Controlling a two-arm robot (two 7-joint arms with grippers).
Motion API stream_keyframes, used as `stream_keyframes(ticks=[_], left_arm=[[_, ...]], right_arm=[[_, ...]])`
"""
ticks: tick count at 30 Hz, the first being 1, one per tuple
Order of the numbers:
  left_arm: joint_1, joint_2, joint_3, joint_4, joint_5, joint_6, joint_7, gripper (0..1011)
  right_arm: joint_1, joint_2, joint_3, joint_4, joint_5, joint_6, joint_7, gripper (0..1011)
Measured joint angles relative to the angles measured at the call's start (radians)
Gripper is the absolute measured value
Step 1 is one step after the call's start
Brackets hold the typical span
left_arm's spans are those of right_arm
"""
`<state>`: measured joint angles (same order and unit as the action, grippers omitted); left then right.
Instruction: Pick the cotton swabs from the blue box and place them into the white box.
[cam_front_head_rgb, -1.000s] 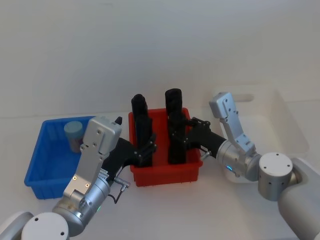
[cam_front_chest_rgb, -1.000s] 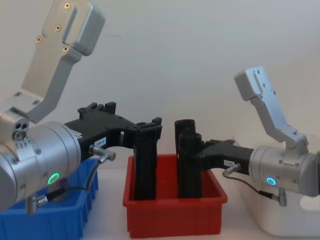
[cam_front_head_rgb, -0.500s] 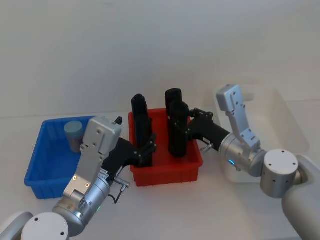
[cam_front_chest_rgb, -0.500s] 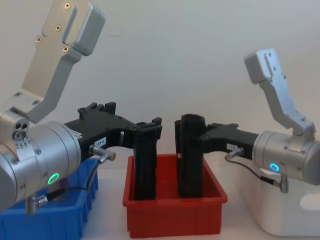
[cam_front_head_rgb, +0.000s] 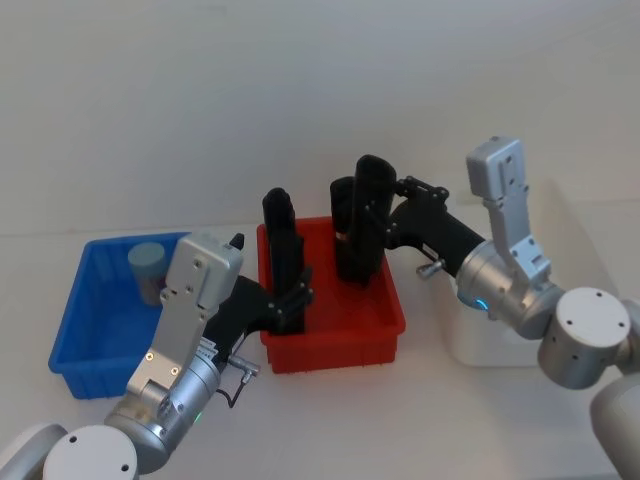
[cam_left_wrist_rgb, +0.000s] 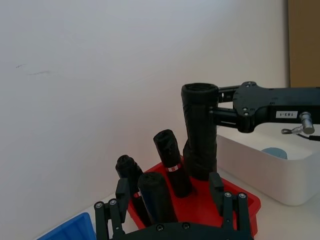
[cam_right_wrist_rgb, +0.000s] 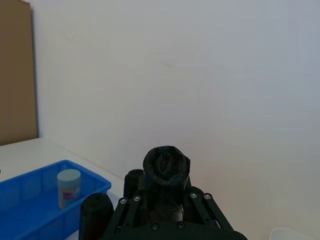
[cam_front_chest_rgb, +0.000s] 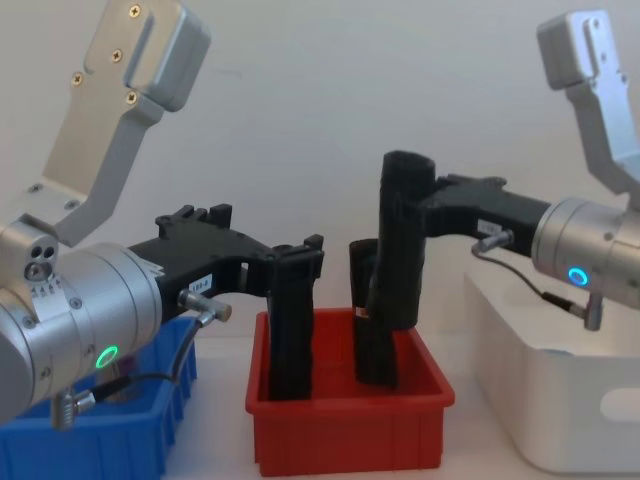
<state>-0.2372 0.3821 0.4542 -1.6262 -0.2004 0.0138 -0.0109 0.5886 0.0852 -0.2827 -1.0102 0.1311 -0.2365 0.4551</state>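
A white bench holds three bins in a row: the blue box (cam_front_head_rgb: 75, 335) on the left, a red bin (cam_front_head_rgb: 335, 338) in the middle, the white box (cam_front_chest_rgb: 560, 400) on the right. One of the cotton swabs (cam_front_head_rgb: 148, 270), a small jar with a grey-blue lid, stands at the far end of the blue box; another grey-blue lid (cam_left_wrist_rgb: 274, 152) shows inside the white box. The right end effector (cam_front_chest_rgb: 408, 225) is clamped on a tall black cylinder (cam_front_chest_rgb: 400, 240), holding it raised and slightly tilted above the red bin. The left end effector (cam_front_head_rgb: 290, 300) sits open around another black cylinder (cam_front_chest_rgb: 290, 330) standing in the red bin. The likely trouble is that the right arm is busy with a black cylinder rather than the swab jar, so a wrong item could land in the white box. The raised cylinder could also clip its upright neighbour (cam_front_head_rgb: 345, 225) and topple it. A small label on the right end effector reads "183-1"; the jar's label text is too small to read.
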Motion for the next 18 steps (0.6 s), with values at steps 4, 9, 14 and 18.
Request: stream_keyframes(ticks=[4, 9, 14, 18], left_arm=[[0.0, 0.0, 0.0, 0.0, 0.0, 0.0, 0.0, 1004], [0.0, 0.0, 0.0, 0.0, 0.0, 0.0, 0.0, 1004], [0.0, 0.0, 0.0, 0.0, 0.0, 0.0, 0.0, 1004], [0.0, 0.0, 0.0, 0.0, 0.0, 0.0, 0.0, 1004]], right_arm=[[-0.03, 0.016, 0.009, -0.078, -0.001, 0.014, -0.033, 355], [-0.061, 0.039, 0.024, -0.16, -0.011, 0.035, -0.077, 355], [-0.091, 0.066, 0.044, -0.229, -0.02, 0.057, -0.122, 355], [-0.109, 0.081, 0.056, -0.265, -0.023, 0.072, -0.149, 355]])
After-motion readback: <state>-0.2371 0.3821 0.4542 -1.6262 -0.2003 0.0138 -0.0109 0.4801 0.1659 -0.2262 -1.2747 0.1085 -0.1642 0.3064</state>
